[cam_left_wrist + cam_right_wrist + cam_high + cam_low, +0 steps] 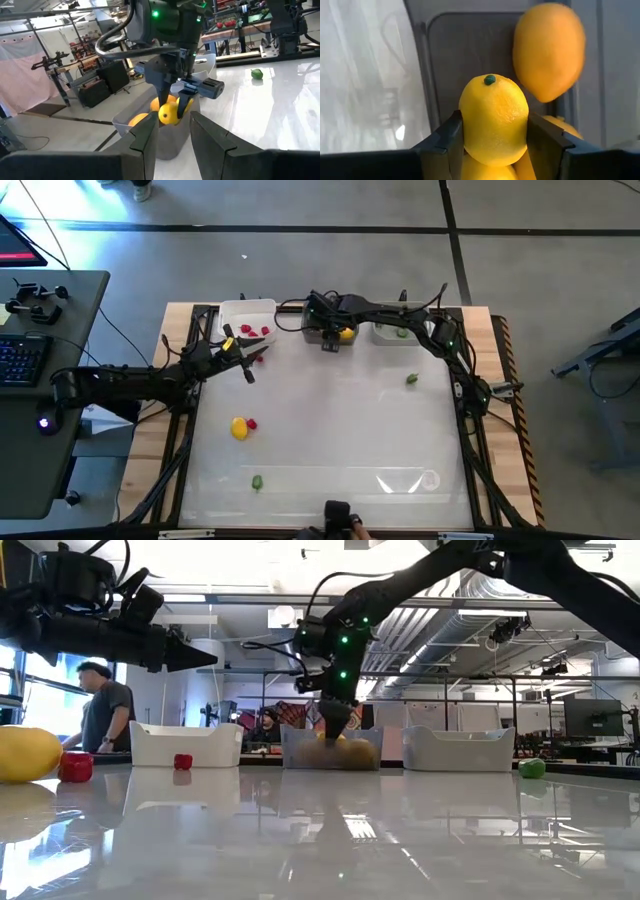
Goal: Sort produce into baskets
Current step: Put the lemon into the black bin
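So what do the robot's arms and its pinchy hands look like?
Both arms are dark, nearly black, made of jointed tubes with black cables looped along them. The right arm has small green lights glowing near its wrist. The left gripper and right gripper each end in two flat, dark, blocky fingers.

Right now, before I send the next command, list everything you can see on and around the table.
white basket: one, far left, red pieces inside
dark grey basket: one, far middle, yellow and orange fruit inside
light grey basket: one, far right, green piece inside
lemon: one, yellow, between right gripper's fingers over the dark grey basket
yellow fruit: one, left side of table, red piece beside it
green pieces: two, one near front, one right of centre
people: two, behind the table
left gripper: empty, near white basket
right gripper: holding lemon
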Controlling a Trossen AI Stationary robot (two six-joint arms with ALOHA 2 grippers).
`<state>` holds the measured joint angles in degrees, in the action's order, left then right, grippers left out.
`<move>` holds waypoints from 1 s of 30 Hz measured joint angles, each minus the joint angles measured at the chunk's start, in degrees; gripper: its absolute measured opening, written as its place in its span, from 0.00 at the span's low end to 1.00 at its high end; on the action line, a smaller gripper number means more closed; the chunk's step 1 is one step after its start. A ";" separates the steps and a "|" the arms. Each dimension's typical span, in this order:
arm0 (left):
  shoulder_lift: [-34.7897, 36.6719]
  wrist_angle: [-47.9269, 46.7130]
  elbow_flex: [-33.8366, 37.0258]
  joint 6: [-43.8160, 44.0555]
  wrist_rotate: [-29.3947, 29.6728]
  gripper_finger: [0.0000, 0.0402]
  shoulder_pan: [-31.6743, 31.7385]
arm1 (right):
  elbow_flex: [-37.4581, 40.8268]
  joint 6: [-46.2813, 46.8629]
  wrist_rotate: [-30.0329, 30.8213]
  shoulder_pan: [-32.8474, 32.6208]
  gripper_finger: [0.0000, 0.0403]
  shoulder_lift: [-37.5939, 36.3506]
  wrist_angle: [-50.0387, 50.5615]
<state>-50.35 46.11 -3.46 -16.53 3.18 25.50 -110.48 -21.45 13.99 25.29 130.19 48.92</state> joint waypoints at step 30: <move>0.01 -1.31 0.00 -0.07 0.37 0.24 0.02 | 0.02 -8.36 2.61 1.61 0.62 0.00 3.66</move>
<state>-50.34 44.80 -3.46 -16.60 3.55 25.52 -110.45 -29.81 16.60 26.90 130.19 52.58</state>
